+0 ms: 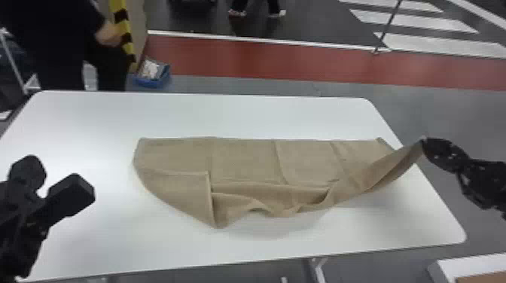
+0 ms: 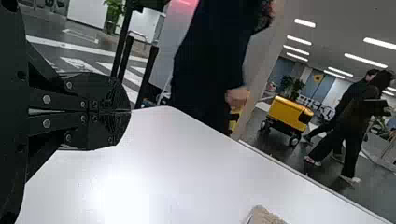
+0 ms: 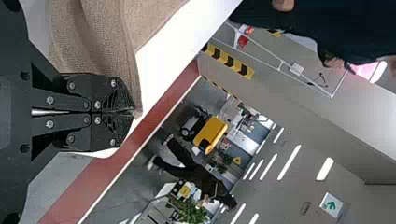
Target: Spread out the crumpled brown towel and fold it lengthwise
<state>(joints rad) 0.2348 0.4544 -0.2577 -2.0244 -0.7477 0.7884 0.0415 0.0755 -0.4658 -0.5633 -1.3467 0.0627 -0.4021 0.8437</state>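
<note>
Rough, matt cloth is seen in the towel (image 1: 244,160) on the smooth, faintly glossy table (image 1: 263,116); metal screws (image 3: 50,124) are seen in the right gripper (image 1: 424,142) beside the table.

Towel (image 1: 244,158) earthy brown, one shade throughout. Table (image 1: 263,116) white. Right gripper (image 1: 427,145) matte black. Floor (image 1: 440,109) grey, crossed by brick-red band (image 1: 282,60) — white line along its edge, white stripes (image 1: 406,20) beyond. Post (image 1: 129,49) yellow with black hazard bars. Bin (image 1: 148,82) blue. Cart (image 2: 285,112) yellow — dark below. Wall sign (image 3: 331,205) green and white.
</note>
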